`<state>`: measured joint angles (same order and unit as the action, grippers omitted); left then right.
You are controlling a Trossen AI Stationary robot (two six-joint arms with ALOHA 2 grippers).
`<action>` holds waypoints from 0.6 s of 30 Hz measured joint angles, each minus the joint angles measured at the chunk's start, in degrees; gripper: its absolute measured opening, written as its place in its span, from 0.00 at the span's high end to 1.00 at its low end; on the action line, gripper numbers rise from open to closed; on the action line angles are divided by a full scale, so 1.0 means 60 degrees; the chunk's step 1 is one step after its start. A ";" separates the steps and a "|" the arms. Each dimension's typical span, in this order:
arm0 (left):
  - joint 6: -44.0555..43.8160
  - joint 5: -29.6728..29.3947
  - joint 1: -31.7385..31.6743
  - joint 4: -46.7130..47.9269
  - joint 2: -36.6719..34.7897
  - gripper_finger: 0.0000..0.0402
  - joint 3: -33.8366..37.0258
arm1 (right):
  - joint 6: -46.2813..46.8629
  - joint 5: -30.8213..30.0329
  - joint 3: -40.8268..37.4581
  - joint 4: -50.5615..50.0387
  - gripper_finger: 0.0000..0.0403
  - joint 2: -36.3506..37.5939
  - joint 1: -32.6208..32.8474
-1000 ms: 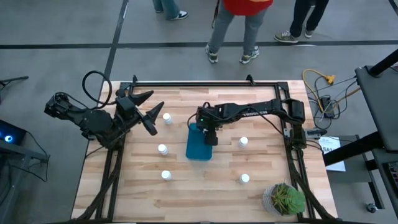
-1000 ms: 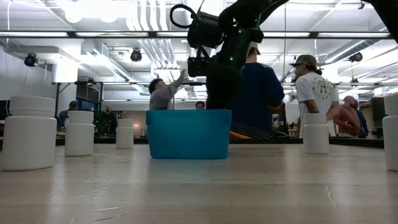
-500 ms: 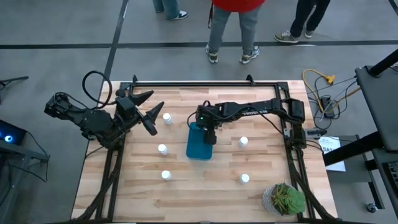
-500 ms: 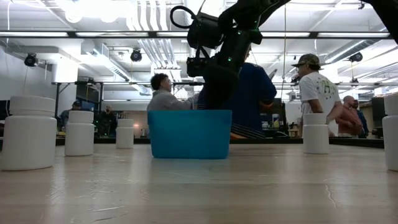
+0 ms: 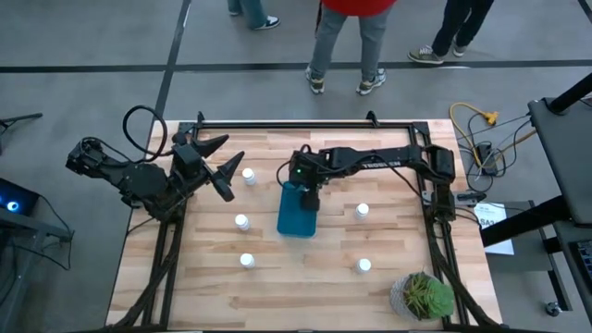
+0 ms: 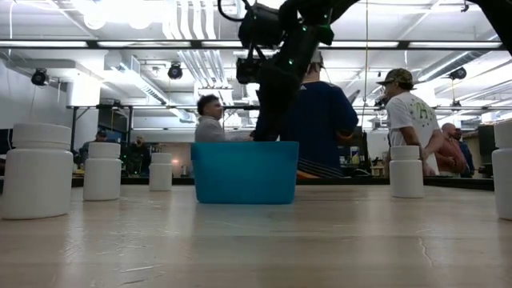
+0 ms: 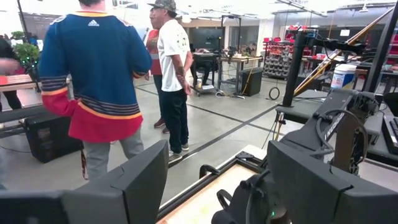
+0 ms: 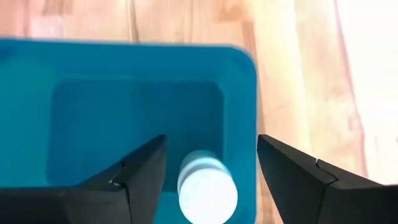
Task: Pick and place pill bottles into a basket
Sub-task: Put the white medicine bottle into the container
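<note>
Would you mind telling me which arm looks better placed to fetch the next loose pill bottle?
Probably the right: the left gripper points level, high above the table, with no bottle in front of it, while the right gripper is open over the basket, one bottle standing inside.

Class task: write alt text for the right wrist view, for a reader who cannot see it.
The right gripper hangs open over the teal-blue basket, with one white pill bottle standing inside, seen cap-up between the dark fingers. Light wooden table shows past the basket's rim.
</note>
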<state>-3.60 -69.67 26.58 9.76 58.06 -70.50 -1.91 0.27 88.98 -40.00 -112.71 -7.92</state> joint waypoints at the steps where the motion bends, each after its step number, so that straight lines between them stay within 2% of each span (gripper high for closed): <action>1: 0.0001 0.0002 -0.0002 -0.0004 0.0000 0.36 0.0000 | -0.0002 -0.0001 0.0143 -0.0074 0.39 0.0000 0.0000; 12: 0.0104 0.0000 0.0001 0.0040 -0.0011 0.36 0.0000 | -0.0262 0.0025 0.2250 -0.2522 0.38 0.0016 0.0008; 18: 0.0460 0.0004 0.0001 0.0039 -0.0074 0.36 0.0000 | -0.0287 0.0022 0.2972 -0.2874 0.39 0.0614 0.0033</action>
<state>-0.84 -69.65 26.59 9.99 57.62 -70.50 -3.63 0.40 106.80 -57.25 -109.02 -7.73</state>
